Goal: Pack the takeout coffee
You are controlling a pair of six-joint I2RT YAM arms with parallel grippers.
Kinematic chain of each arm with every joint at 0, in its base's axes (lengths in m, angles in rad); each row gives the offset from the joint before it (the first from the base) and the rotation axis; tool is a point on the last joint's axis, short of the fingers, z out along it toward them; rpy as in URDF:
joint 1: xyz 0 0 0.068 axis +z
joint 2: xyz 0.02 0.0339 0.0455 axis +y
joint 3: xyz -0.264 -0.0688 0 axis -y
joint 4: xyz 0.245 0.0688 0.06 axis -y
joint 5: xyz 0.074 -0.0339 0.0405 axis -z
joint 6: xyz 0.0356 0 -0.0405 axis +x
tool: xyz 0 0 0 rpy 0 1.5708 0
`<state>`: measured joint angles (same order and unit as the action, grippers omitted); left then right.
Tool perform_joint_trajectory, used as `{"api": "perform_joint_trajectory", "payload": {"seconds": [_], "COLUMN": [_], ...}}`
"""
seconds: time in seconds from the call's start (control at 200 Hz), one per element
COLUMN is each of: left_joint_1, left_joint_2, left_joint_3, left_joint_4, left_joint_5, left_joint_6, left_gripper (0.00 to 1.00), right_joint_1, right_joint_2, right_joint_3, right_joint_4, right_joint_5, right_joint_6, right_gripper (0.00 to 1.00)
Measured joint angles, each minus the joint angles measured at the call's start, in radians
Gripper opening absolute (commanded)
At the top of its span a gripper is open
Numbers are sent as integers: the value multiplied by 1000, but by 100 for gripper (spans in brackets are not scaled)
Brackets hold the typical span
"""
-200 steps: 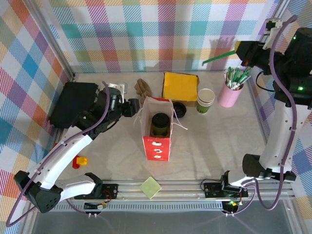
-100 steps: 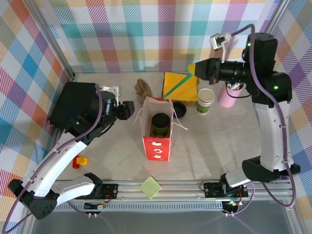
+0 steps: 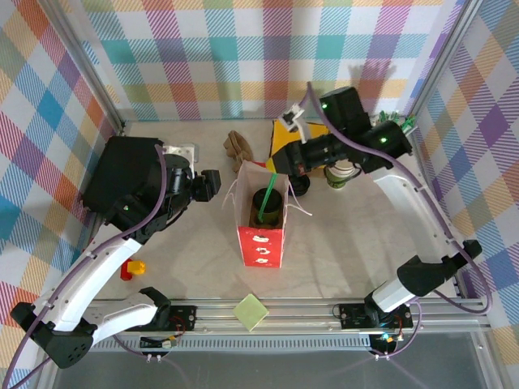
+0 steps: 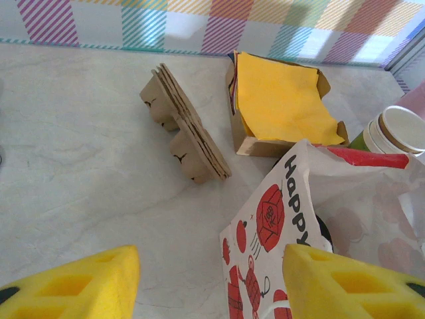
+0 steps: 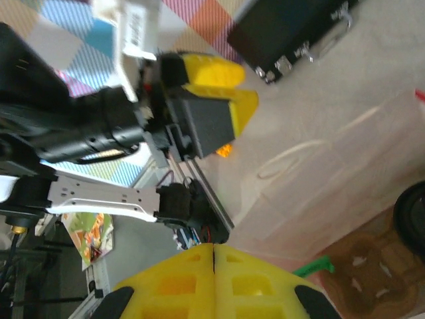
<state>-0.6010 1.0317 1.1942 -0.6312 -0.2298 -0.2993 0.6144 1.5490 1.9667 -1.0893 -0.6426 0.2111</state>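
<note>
My right gripper [image 3: 280, 162] is clamped fully shut on a thin green plastic stick [image 3: 264, 194] (a straw or a stirrer, I cannot tell which). A second ago that arm was at the far right, up by the bunch of green-topped pens [image 3: 395, 123]. It has since swung across the table and now hangs over the mouth of the tall red paper bag [image 3: 261, 243], with the stick slanting down into the opening. On my right wrist camera the two yellow pads [image 5: 172, 286] press together, and a green end pokes out beside them.

The takeout coffee, a small green paper cup with a round black plastic lid [image 3: 276, 209], stands upright inside the bag, just as it did a second ago. Its lid and part of its side show. The stick's lower end reaches about lid level, but I cannot tell whether it touches the lid or slips past the cup.

My left gripper [image 3: 212, 182] sits just beside the bag's left wall, jaws roughly half apart and holding nothing. It has barely shifted.

As I judge it, the packing proper is done and the stick is the last addition. I would let go only once it is deep enough not to tip back out, taking care not to nudge the light bag.
</note>
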Motion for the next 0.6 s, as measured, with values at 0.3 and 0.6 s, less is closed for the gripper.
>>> {"api": "perform_joint_trajectory", "payload": {"seconds": [0.3,0.6], "left_joint_1": [0,0], "left_joint_2": [1,1], "left_joint_3": [-6,-6], "left_joint_4": [-1,-5], "left_joint_5": [0,-6], "left_joint_6": [0,0], "left_gripper": [59,59], "right_joint_1": [138,80], "right_joint_2": [23,55], "right_joint_3": [-112,4], "right_joint_4": [22,80], "right_joint_5": [111,609], "right_joint_6": [-77,-126], "right_gripper": [41,56]}}
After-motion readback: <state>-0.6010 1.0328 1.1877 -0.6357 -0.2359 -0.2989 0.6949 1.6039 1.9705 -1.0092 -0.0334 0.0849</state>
